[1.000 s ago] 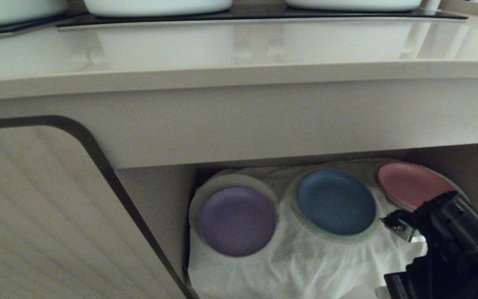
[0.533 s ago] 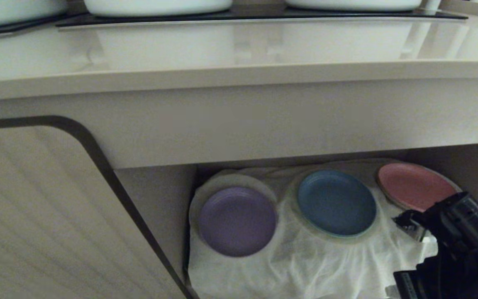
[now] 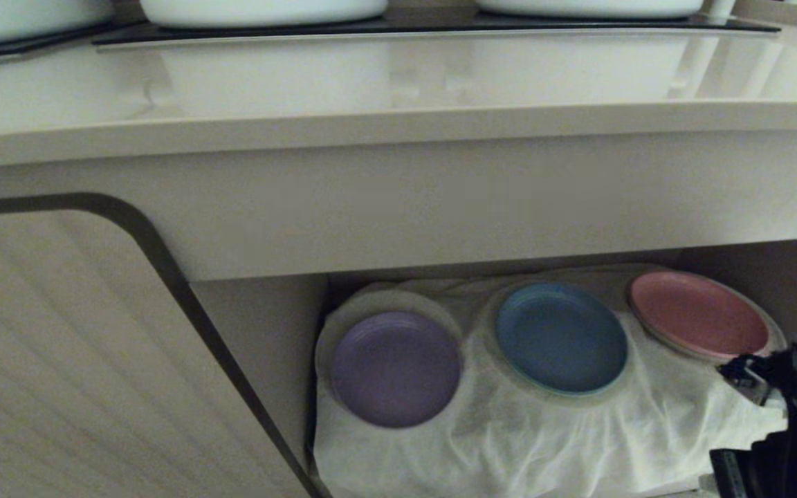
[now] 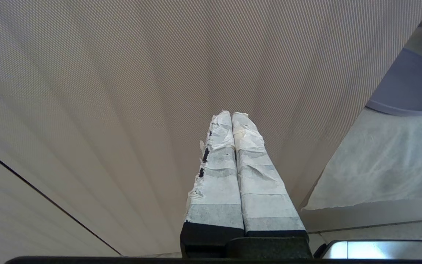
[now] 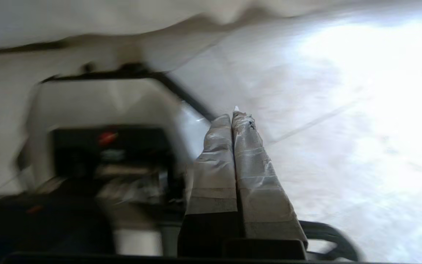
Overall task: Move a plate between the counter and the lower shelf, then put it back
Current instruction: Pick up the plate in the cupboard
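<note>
I'm reading the lilac plate (image 3: 396,367) as sitting on the lower shelf's (image 3: 270,332) cloth (image 3: 509,443), table (image 3: 398,83) trip pending. Right gripper (image 5: 233,117) beside pink plate (image 3: 699,315), both grippers' fingers pressed together, holding nothing.

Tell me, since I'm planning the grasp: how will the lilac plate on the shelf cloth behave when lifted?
The plate looks rigid and probably light. Its low rim offers little to pinch, so it may slip. Resting on a raised mound of the wrinkled cloth, it may tilt if pushed.

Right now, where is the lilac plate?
In the head view the lilac plate lies on the white cloth in the lower shelf, leftmost of three, beside the blue plate.
</note>
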